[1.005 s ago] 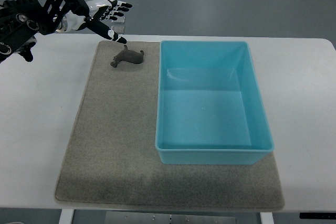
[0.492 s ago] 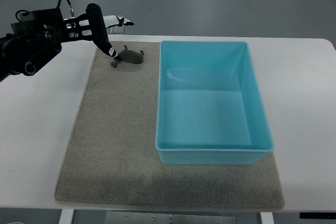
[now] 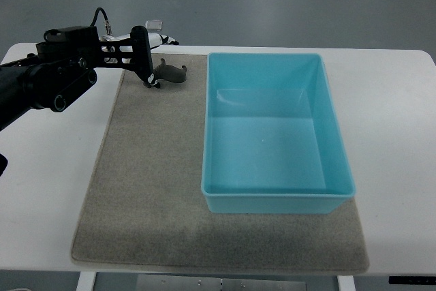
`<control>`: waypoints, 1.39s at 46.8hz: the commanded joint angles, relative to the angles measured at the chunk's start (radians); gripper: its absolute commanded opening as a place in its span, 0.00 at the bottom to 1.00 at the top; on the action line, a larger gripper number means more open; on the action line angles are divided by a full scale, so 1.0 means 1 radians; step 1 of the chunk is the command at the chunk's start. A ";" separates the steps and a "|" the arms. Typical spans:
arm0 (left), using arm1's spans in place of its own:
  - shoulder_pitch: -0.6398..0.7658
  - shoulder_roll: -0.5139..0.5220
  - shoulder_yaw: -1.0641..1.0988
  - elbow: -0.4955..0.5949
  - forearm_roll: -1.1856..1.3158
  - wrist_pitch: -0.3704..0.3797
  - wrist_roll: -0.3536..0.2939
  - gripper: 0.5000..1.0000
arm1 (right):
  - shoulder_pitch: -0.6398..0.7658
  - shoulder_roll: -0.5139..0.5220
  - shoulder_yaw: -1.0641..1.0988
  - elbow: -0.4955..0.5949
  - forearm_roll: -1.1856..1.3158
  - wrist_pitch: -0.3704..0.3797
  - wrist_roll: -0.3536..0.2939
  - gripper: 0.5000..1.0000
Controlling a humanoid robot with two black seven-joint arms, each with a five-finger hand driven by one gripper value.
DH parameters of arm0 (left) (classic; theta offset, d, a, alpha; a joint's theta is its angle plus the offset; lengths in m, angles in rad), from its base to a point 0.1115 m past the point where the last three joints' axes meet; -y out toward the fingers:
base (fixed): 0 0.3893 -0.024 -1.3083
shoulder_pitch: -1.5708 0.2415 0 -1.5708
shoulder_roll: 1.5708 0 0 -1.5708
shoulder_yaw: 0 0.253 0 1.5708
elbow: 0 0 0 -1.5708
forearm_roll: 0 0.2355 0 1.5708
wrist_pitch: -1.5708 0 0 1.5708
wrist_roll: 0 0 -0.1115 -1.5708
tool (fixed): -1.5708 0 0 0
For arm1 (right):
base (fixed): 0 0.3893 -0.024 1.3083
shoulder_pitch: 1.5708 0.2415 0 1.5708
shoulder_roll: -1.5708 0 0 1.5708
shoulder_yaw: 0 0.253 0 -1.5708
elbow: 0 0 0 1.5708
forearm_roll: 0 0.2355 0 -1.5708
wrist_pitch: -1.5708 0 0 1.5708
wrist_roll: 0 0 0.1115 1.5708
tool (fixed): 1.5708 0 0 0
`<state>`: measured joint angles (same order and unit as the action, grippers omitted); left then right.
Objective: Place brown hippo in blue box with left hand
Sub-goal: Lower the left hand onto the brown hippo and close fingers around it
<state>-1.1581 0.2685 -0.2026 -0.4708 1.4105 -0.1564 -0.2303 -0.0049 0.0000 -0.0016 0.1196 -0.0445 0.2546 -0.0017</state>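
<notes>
Brown hippo (image 3: 173,73) sits on the mat (image 3: 143,168), not lifted. Left hand (image 3: 148,66) is at it, grip unclear. Blue box (image 3: 275,195) holds nothing; pick and drop remain.

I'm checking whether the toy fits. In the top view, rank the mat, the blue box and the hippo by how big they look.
1. The grey mat, largest.
2. The blue box, covering much of the mat's right side.
3. The brown hippo, by far the smallest, partly hidden by the left hand.
</notes>
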 commanded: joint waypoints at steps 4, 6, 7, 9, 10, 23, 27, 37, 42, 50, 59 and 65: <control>0.002 -0.005 0.002 0.000 0.004 -0.002 0.002 0.93 | 0.000 0.000 0.000 0.000 0.000 0.000 0.000 0.87; 0.002 -0.005 0.002 0.000 0.004 0.000 0.002 0.86 | 0.000 0.000 0.000 0.000 0.000 0.000 0.000 0.87; 0.002 -0.005 0.003 0.000 0.004 -0.002 0.003 0.85 | 0.000 0.000 0.000 0.000 0.000 0.000 0.000 0.87; 0.000 -0.005 0.014 0.000 0.004 -0.002 0.005 0.81 | 0.000 0.000 0.000 0.000 0.000 0.000 0.000 0.87; 0.000 -0.005 0.022 0.000 0.004 -0.002 0.005 0.79 | 0.000 0.000 0.000 0.000 0.000 0.000 0.000 0.87; 0.000 -0.008 0.049 -0.002 0.004 -0.002 0.005 0.48 | 0.000 0.000 0.000 0.000 0.000 0.000 0.000 0.87; -0.002 -0.008 0.049 -0.002 0.004 -0.002 0.005 0.43 | 0.000 0.000 0.000 0.000 0.000 0.000 0.000 0.87; -0.002 -0.014 0.048 -0.005 0.004 0.000 0.005 0.41 | 0.000 0.000 0.000 0.000 0.000 0.000 0.000 0.87; -0.002 -0.014 0.048 -0.006 0.004 -0.002 0.003 0.39 | 0.000 0.000 0.000 0.000 0.000 0.000 0.000 0.87; -0.002 -0.014 0.049 -0.008 0.004 0.000 0.005 0.13 | 0.000 0.000 0.000 0.000 0.000 0.000 0.000 0.87; -0.002 -0.012 0.049 -0.008 0.004 -0.002 0.005 0.00 | 0.000 0.000 0.000 0.000 0.000 0.000 0.000 0.87; -0.002 -0.014 0.049 -0.009 0.004 0.000 0.003 0.00 | 0.000 0.000 0.000 0.000 0.000 0.000 0.000 0.87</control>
<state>-1.1598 0.2547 -0.1534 -0.4795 1.4143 -0.1574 -0.2266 -0.0046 0.0000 -0.0015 0.1197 -0.0445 0.2546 -0.0016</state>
